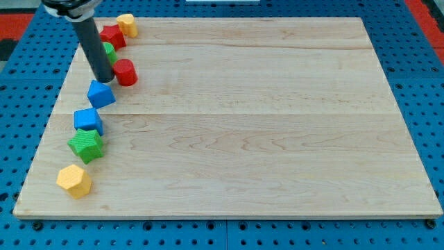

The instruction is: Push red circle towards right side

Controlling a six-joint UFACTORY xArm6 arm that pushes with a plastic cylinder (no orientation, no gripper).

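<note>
The red circle (125, 72) lies near the view's upper left on the wooden board (277, 125). My tip (103, 79) rests just left of it, nearly touching its left edge. The dark rod rises from the tip to the view's top left. A green block (109, 52) sits behind the rod, partly hidden. A blue block (101, 93) lies just below the tip.
A red star-like block (112, 36) and a yellow block (127, 25) lie at the top left. Down the left side lie a blue cube (88, 120), a green star-like block (86, 145) and a yellow hexagon (74, 180). Blue pegboard surrounds the board.
</note>
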